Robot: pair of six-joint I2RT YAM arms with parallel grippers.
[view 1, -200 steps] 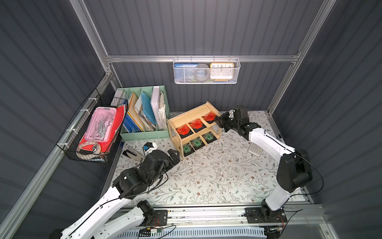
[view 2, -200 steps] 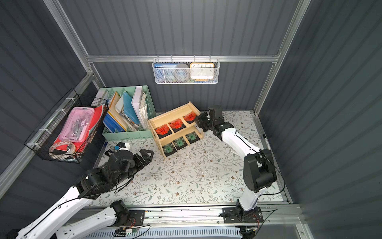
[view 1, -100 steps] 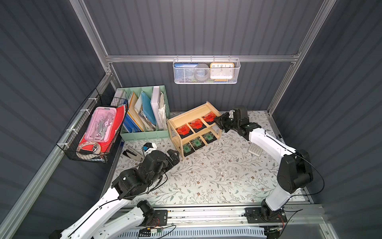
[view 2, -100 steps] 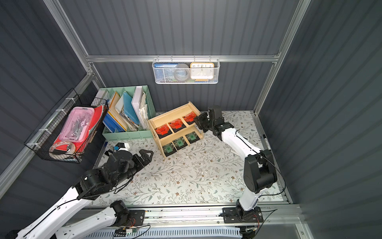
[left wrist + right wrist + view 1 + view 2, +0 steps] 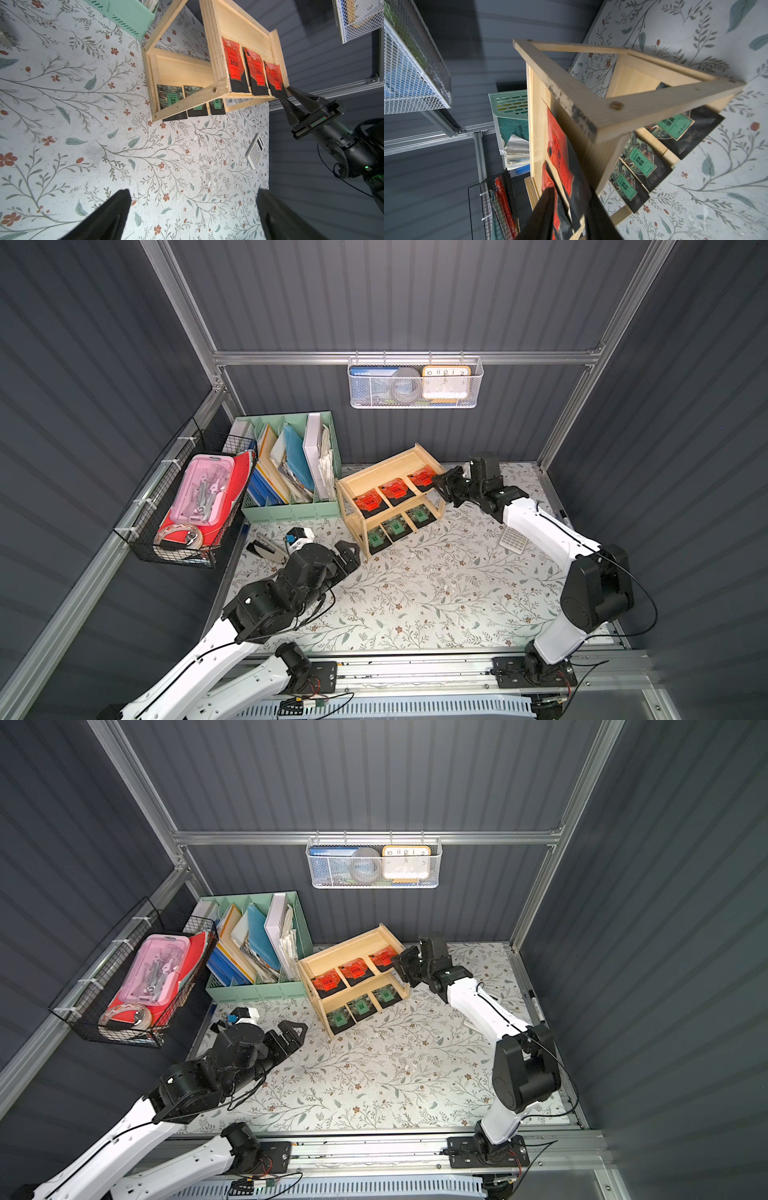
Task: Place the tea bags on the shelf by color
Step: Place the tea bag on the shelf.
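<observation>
Shelf just right of file organizer, three tea bags on each tier — calculator further right.

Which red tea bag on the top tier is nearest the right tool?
The end red tea bag: its black corner lies inside the right tool; the other two sit farther along.
</observation>
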